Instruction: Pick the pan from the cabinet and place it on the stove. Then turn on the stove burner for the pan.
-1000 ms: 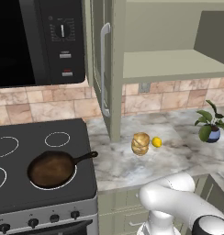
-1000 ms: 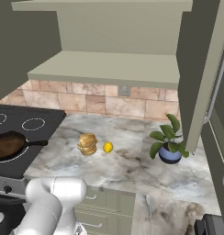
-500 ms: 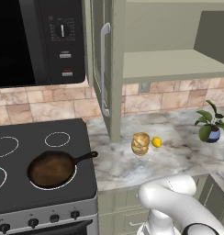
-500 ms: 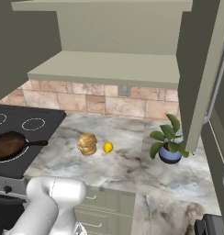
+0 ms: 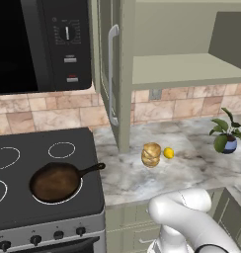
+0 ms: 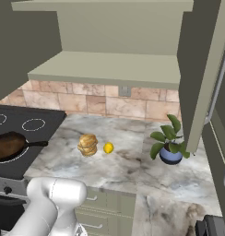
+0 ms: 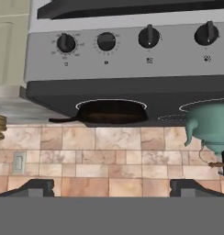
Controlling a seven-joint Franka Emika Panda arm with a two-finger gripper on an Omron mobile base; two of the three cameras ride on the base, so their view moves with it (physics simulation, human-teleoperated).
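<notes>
The pan point(image 5: 56, 181) sits on the stove point(image 5: 23, 141), right over a large white ring burner, its thin handle pointing right toward the counter. From the other side, the pan point(image 6: 8, 145) is at the far left. The hand view is turned upside down: the pan point(image 7: 111, 112) hangs under the stove's silver front strip point(image 7: 132, 62) with its row of black knobs point(image 7: 106, 41). My gripper point(image 7: 112, 188) is open and empty, facing that knob strip from a short way in front. The cabinet point(image 5: 186, 69) stands open, its shelf bare.
A teal kettle point(image 7: 210, 126) stands on the stove left of the pan. On the marble counter point(image 5: 191, 173) are a stacked golden pastry point(image 5: 151, 154), a lemon point(image 5: 168, 152) and a potted plant point(image 5: 225, 138). A black microwave point(image 5: 38, 44) hangs above the stove.
The arm's white elbow has shifted slightly, low in the base views. The pan and the things on the counter have stayed put.
</notes>
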